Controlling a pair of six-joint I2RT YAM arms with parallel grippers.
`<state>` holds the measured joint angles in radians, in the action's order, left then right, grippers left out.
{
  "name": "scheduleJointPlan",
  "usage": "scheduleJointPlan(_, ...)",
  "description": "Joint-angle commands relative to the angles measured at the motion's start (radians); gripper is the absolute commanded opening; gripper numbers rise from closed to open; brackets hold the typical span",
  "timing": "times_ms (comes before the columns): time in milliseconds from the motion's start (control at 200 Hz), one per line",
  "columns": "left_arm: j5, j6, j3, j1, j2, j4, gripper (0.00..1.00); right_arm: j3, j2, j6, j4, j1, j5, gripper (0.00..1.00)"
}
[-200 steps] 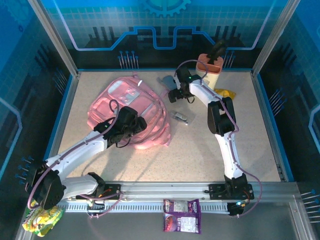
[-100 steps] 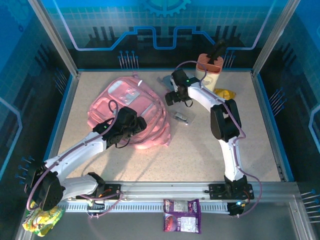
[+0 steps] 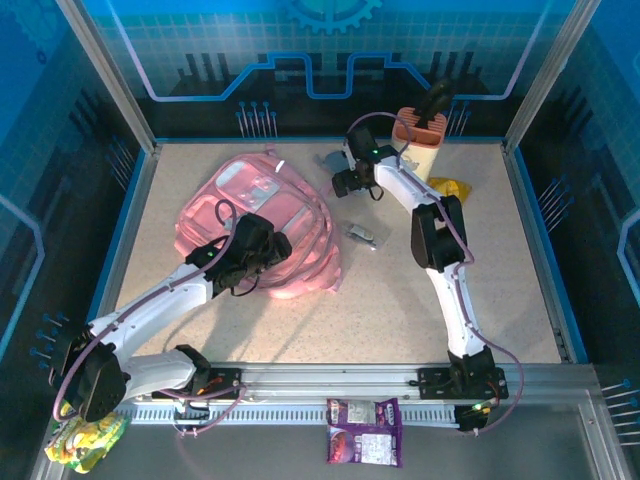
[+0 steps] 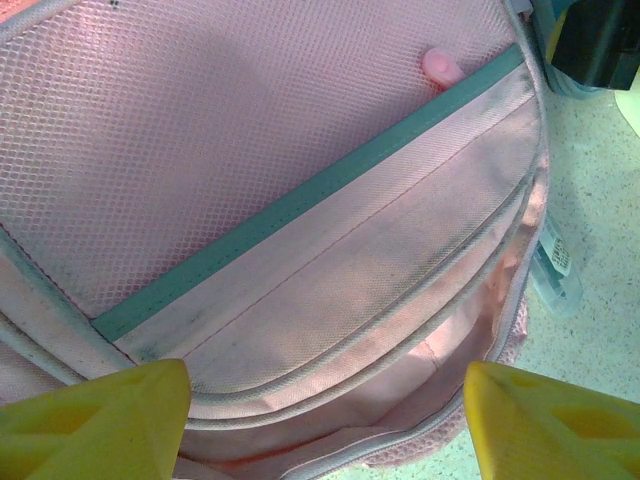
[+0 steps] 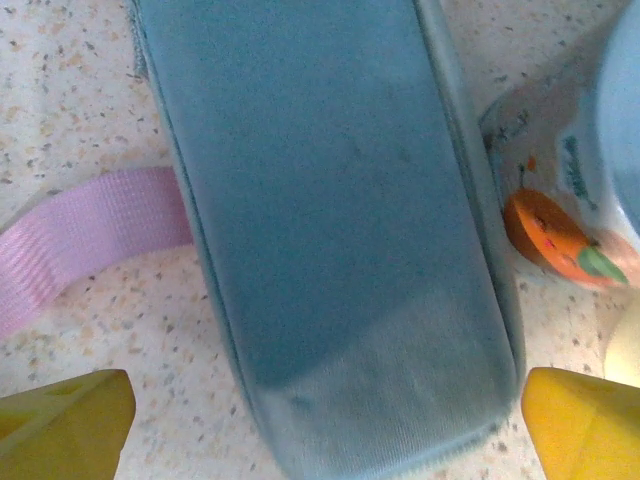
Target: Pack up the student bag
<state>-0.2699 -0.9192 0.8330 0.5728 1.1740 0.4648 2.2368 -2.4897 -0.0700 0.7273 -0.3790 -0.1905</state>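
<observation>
Student bag [image 3: 213, 216] lies flat on the left-centre of the table [image 3: 400, 300], pink, with its main zip gaping. Left gripper [image 4: 325, 425] hangs over the open mouth, jaws spread wide, nothing pinched. Mesh pocket [image 4: 230, 130] and teal band [image 4: 300, 205] are right under it.

Right gripper [image 5: 322, 430] is at the far side, jaws spread wide either side of the end of a blue-grey pouch [image 5: 330, 200]. Pink strap [image 5: 80, 235] meets the pouch's left edge; a printed container [image 5: 545, 215] crowds its right edge. Small clear packet [image 3: 362, 235] lies between bag and right arm. Orange-topped cream holder [image 3: 420, 140] and a yellow item [image 3: 450, 187] sit beyond the right arm.
</observation>
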Motion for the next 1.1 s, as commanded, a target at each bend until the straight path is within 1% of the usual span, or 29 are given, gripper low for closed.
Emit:
scheduleJointPlan(0,-0.035,-0.021,-0.020,0.005,-0.027,-0.002,0.73,0.068,-0.044,0.043,0.056,0.011,0.025,1.00)
scheduleJointPlan(100,-0.041,-0.019,-0.019,0.004,-0.035,0.008,0.73,0.098,-0.072,0.047,0.072,0.015,0.019,1.00)
scheduleJointPlan(155,-0.044,-0.021,-0.021,0.005,-0.038,0.011,0.73,0.108,-0.081,0.045,0.080,0.015,0.035,1.00)
scheduleJointPlan(275,-0.043,-0.025,-0.028,0.004,-0.039,0.005,0.74,0.104,-0.093,0.048,0.080,-0.002,0.044,1.00)
scheduleJointPlan(310,-0.043,-0.027,-0.030,0.004,-0.039,0.003,0.74,0.100,-0.091,0.048,0.081,-0.010,0.048,0.99)
scheduleJointPlan(390,-0.040,-0.029,-0.034,0.005,-0.039,0.005,0.74,0.085,-0.077,0.038,0.084,-0.031,0.035,0.93)
scheduleJointPlan(515,-0.037,-0.034,-0.041,0.005,-0.043,-0.001,0.74,0.027,-0.022,0.034,0.069,-0.072,-0.015,0.89)
scheduleJointPlan(560,-0.038,-0.032,-0.039,0.004,-0.044,0.000,0.74,0.006,-0.002,0.005,0.070,-0.079,-0.047,0.89)
scheduleJointPlan(680,-0.039,-0.031,-0.041,0.005,-0.050,0.009,0.75,-0.119,0.066,-0.072,0.034,-0.059,-0.079,0.85)
scheduleJointPlan(855,-0.049,-0.026,-0.051,0.003,-0.060,0.010,0.76,-0.270,0.157,-0.097,0.009,-0.061,-0.107,0.79)
scheduleJointPlan(965,-0.049,-0.026,-0.051,0.003,-0.059,0.004,0.76,-0.411,0.286,-0.119,-0.068,-0.072,-0.090,0.80)
scheduleJointPlan(1010,-0.049,-0.026,-0.052,0.003,-0.056,-0.001,0.76,-0.432,0.310,-0.135,-0.095,-0.066,-0.050,0.85)
scheduleJointPlan(1060,-0.050,-0.026,-0.052,0.001,-0.054,-0.005,0.76,-0.420,0.312,-0.154,-0.109,-0.059,-0.013,0.92)
scheduleJointPlan(1096,-0.053,-0.024,-0.050,0.002,-0.051,-0.007,0.76,-0.399,0.300,-0.159,-0.111,-0.058,0.000,0.94)
